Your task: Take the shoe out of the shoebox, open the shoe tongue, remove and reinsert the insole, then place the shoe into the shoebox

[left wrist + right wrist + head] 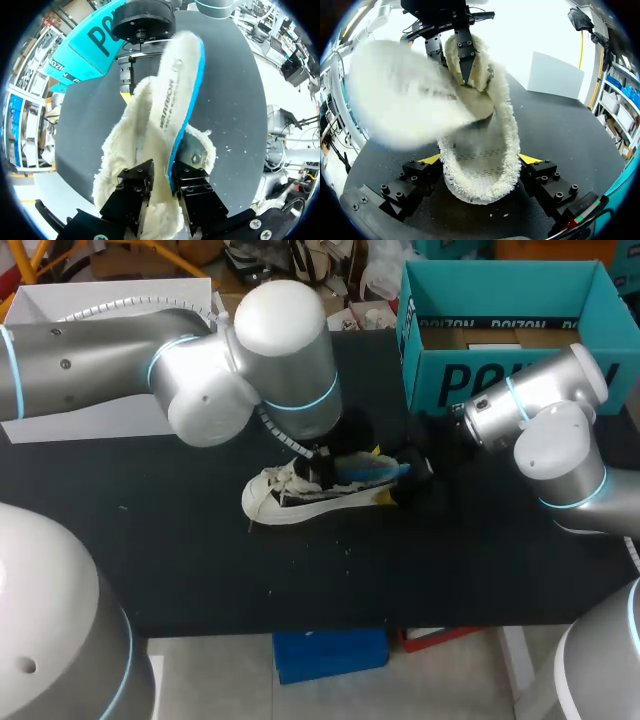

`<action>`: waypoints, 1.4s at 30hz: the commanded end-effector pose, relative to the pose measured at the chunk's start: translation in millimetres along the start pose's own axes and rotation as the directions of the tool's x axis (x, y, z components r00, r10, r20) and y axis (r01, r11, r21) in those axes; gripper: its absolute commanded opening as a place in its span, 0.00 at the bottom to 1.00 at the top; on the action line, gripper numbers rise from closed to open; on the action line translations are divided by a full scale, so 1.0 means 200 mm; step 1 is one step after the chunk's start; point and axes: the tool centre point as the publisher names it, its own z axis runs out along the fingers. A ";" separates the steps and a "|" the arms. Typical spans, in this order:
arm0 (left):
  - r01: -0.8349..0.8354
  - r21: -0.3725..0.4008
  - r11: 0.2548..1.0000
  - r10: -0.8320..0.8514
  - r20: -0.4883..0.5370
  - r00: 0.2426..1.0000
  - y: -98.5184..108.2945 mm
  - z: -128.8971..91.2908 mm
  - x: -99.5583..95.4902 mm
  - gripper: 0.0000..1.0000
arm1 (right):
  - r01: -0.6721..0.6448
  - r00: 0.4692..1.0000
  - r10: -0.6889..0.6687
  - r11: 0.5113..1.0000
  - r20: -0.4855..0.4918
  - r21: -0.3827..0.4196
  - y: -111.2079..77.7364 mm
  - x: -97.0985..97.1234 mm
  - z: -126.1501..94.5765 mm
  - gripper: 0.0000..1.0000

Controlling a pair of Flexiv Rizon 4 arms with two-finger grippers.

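- The shoe (300, 495) lay on its sole on the black bench (150, 540). It was out of the teal shoebox (500, 380), which stood well apart at the far right corner.
- The shoe's long axis ran across the bench, toe toward the left arm's side and heel toward the right arm's.
- The right gripper (480, 160) was at the heel. One yellow-tipped finger pressed each side of the fleecy collar, so it was clamped on the shoe and pinned it down.
- The left gripper (167, 176) hung over the middle of the shoe with its fingers drawn together on the insole (172, 90), which it held by one end.
- The insole, white fleece on top with a blue edge, was raised out of the shoe's opening. It reached from the left gripper toward the heel and the right gripper, roughly along the shoe's own axis.
- Judgement: this was the insole step. The pictures did not show whether the insole was on its way out or in.
- Either way, the next move turned on keeping the insole in line with the shoe. Only the left arm could steer it, while the heel hold kept the shoe from sliding.
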 end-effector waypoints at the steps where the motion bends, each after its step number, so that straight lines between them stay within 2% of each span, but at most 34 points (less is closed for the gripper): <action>1: -0.016 0.066 0.998 0.018 -0.032 0.999 -0.02 0.04 -0.04 0.21 | -0.001 1.000 0.001 1.000 -0.001 0.001 -0.01 -0.01 0.01 0.00; 19: -0.078 0.161 0.984 0.086 -0.038 0.996 -0.18 0.07 -0.07 0.18 | -0.001 1.000 0.001 1.000 -0.001 0.001 -0.01 -0.01 0.01 0.00; 38: -0.170 0.191 0.967 0.174 -0.004 0.985 -0.42 0.05 -0.10 0.21 | -0.001 1.000 0.001 1.000 -0.001 0.001 -0.01 -0.01 0.01 0.00; 39: -0.174 0.191 0.966 0.178 -0.003 0.984 -0.43 0.05 -0.09 0.20 | -0.001 1.000 0.001 1.000 -0.001 0.001 -0.01 -0.01 0.01 0.00; 41: -0.181 0.190 0.965 0.185 -0.001 0.983 -0.43 0.04 -0.09 0.00 | -0.001 1.000 0.001 1.000 -0.001 0.001 -0.01 -0.01 0.01 0.00; 42: -0.186 0.189 0.964 0.190 -0.002 0.982 -0.43 0.04 -0.09 0.00 | -0.001 1.000 0.001 1.000 -0.001 0.001 -0.01 -0.01 0.01 0.00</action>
